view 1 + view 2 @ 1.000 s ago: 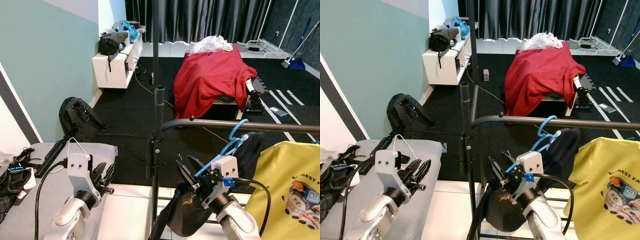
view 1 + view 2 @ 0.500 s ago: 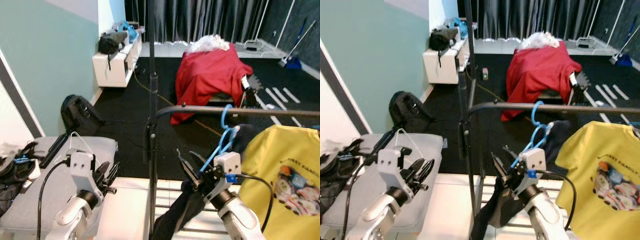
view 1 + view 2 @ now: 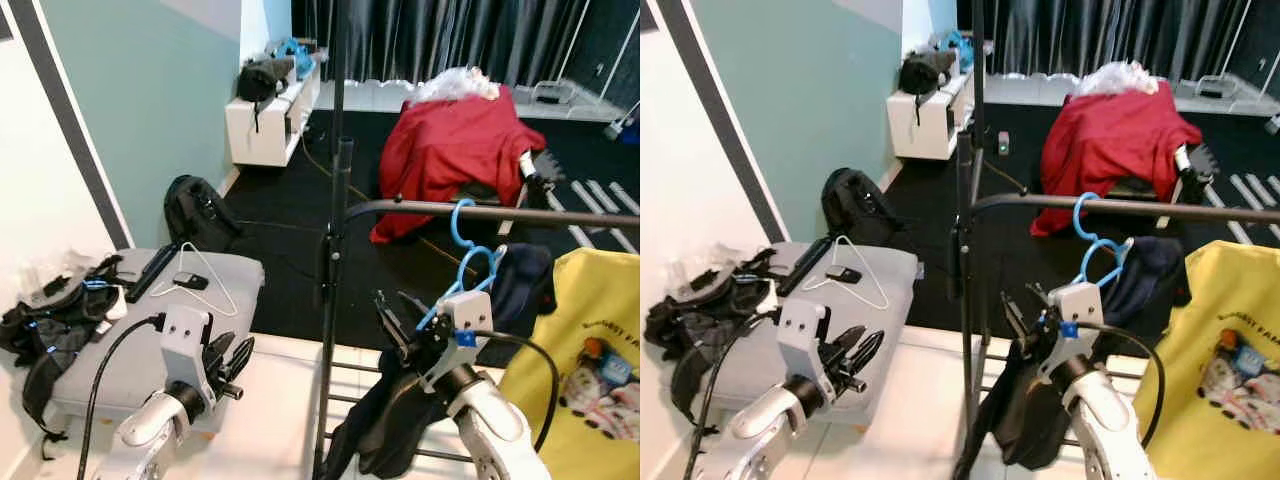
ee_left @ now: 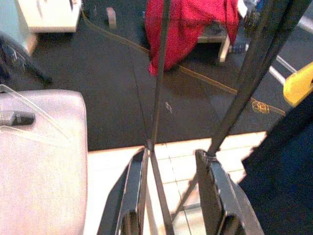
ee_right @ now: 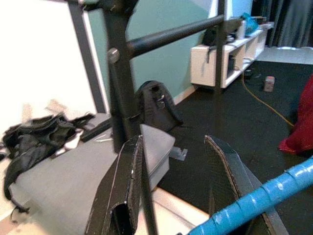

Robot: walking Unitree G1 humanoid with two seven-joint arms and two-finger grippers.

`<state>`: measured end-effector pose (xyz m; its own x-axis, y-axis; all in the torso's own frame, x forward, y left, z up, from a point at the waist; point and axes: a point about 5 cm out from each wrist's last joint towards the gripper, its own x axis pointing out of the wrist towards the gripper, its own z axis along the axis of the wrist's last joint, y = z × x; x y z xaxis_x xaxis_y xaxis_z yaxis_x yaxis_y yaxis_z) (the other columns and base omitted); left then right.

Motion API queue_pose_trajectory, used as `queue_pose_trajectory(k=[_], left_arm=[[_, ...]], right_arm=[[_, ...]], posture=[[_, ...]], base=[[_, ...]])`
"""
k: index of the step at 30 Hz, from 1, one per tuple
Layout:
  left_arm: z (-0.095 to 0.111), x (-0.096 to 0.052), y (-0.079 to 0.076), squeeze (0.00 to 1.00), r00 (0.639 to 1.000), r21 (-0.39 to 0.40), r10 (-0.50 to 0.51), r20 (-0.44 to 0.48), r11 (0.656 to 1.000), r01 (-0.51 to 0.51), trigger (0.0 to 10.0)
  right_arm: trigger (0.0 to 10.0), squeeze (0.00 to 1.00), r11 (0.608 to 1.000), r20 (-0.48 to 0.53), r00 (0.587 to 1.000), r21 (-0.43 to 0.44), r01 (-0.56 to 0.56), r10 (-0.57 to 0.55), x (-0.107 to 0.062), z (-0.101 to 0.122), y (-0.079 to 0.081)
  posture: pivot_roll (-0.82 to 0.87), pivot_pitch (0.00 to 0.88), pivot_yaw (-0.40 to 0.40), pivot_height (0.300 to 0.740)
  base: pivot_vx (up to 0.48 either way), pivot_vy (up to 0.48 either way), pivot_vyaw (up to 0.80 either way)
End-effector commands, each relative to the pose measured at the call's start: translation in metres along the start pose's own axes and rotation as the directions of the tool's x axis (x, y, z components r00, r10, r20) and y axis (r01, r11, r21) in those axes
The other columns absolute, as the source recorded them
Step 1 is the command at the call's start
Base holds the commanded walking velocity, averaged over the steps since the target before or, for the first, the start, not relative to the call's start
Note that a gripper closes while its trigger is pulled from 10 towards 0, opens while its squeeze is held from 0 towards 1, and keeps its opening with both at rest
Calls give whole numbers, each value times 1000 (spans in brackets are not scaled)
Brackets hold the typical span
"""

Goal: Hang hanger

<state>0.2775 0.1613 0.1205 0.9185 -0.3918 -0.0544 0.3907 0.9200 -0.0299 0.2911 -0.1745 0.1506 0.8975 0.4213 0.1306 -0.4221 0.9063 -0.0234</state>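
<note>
The right gripper's (image 3: 392, 317) two black fingers (image 5: 128, 188) stand apart with the blue hanger between them, pointing up and to the robot's left toward the rack's upright pole (image 3: 333, 290). Behind them the silver right arm bends up from the lower right, its wrist just below the blue hanger (image 3: 468, 262). That hanger's hook is held up at the horizontal black rail (image 3: 500, 212), and a dark garment (image 3: 400, 420) droops from it down in front of the arm. A yellow printed T-shirt (image 3: 590, 370) hangs on the same rail further to the right.

The left gripper (image 3: 232, 355) has its fingers (image 4: 214, 188) spread and empty. It is raised at the lower left, angled toward the rack's base, with the arm bent at the elbow beneath it.

To the left, a grey padded bench (image 3: 120, 350) carries a white wire hanger (image 3: 205, 283), a small black device, and a heap of black straps (image 3: 55, 310). A red cloth (image 3: 455, 150) drapes over furniture beyond the rack.
</note>
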Motion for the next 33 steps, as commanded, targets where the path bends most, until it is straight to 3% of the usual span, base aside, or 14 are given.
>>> queue_pose_trajectory(k=[1,2,5,11,16,18,24,25,28,29,33], left_arm=[[3,3,1,0,999,41,-17,-28,999,18,10000],[6,5,2,0,1000,38,-21,-16,999,21,10000],[8,8,4,0,1000,18,-6,7,1000,5,10000],[4,10,7,0,997,19,77,23,997,-78,10000],[6,13,3,0,997,18,75,16,997,-75,10000],[7,13,1,0,998,25,67,10,997,-67,10000],[7,10,-1,0,999,38,48,7,998,-48,10000],[5,8,-4,0,1000,46,17,-2,999,-17,10000],[5,7,-6,0,1000,49,-4,-7,999,5,10000],[3,6,-10,0,999,54,-36,-14,998,36,10000],[2,5,-13,0,998,61,-61,-21,996,62,10000]], right_arm=[[10000,0,1000,65,998,15,2,-3,7,29,-24],[10000,0,1000,114,993,5,24,-24,10,44,-34],[10000,0,996,183,981,-41,79,-70,13,55,-38],[10000,0,971,203,964,-136,199,-169,20,43,-29],[10000,0,994,181,979,-40,106,-98,34,36,-11],[10000,1000,998,147,987,23,55,-57,40,32,-4],[10000,1000,998,116,992,43,53,-58,40,28,0],[10000,533,996,56,995,40,80,-82,38,20,0],[10000,533,994,14,995,33,102,-102,37,14,0],[10000,0,994,-58,992,20,110,-109,35,4,2],[10000,0,995,-137,986,14,101,-98,30,-10,6]], posture=[[-75,42,36,735],[-79,37,31,735],[-86,38,29,735],[-91,48,29,735],[-86,57,33,735],[-79,65,26,735],[-83,72,25,735],[-85,75,26,735],[-85,75,26,735],[-84,77,27,735],[-83,78,30,735]], base=[[0,0,0],[0,0,0],[0,0,0],[0,0,0],[0,0,0],[0,0,0],[0,0,0],[0,0,0],[0,0,0],[0,0,0],[0,0,0]])
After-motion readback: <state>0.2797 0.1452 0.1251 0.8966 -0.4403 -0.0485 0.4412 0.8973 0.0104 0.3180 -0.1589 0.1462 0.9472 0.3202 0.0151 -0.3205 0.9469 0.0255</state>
